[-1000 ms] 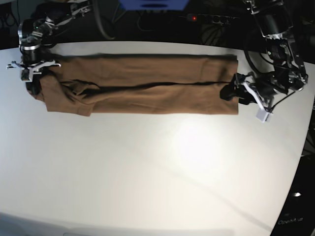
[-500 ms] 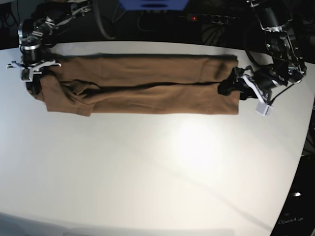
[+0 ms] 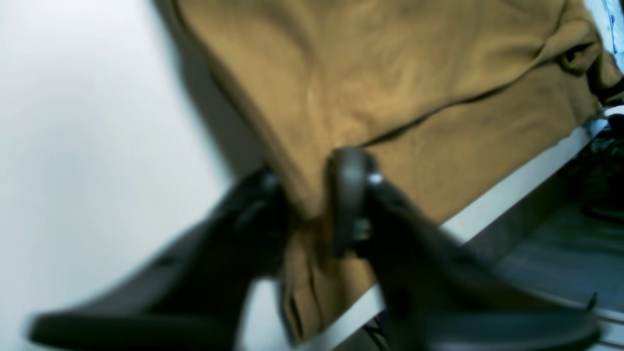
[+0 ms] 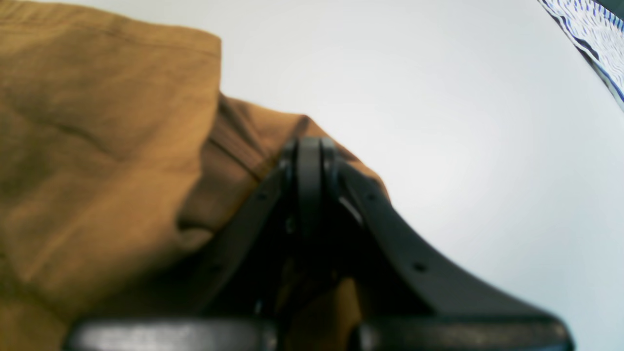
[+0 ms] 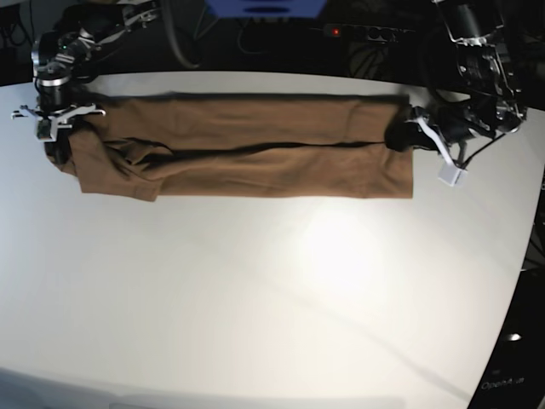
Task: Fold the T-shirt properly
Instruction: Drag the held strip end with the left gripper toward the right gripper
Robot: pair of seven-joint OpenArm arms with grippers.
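The brown T-shirt (image 5: 255,145) lies as a long folded band across the far side of the white table, with a dark crease running along its length. In the base view my left gripper (image 5: 398,136) is at the band's right end. The left wrist view shows it (image 3: 307,204) closing on a fold of the T-shirt (image 3: 390,73), with cloth bunched between its black fingers (image 3: 348,195). At the band's left end sits my right gripper (image 5: 58,141). In the right wrist view it (image 4: 309,151) is shut, the T-shirt (image 4: 97,146) rumpled around and under it.
The white table (image 5: 272,298) stretches wide in front of the shirt. Its far edge (image 3: 512,195) runs close behind the cloth, with dark equipment and cables beyond. A blue-and-white patterned surface (image 4: 597,44) shows past the table corner in the right wrist view.
My left gripper has moved toward the table's back along the shirt's right end and is closing on the cloth. The right gripper and the shirt's left end have not moved.
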